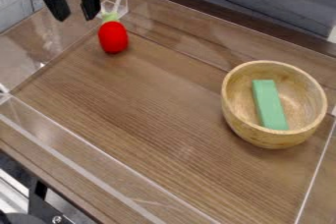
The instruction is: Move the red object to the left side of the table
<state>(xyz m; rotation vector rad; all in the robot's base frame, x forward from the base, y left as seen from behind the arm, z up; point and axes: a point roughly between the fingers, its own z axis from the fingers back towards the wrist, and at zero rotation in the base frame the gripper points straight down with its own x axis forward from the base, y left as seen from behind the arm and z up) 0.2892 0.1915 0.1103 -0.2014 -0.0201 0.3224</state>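
The table (144, 120) fills the frame, wood-grain with low clear walls. A bowl (273, 105) at the right holds a green block (269, 104). At the upper left the gripper (70, 2) hangs with jaws spread, empty, above and apart from the fruit (114, 36), which rests on the tabletop with its leafy end toward the top. The fruit looks light, hard and smooth, apt to roll; the grip belongs across its red middle, not the leaves
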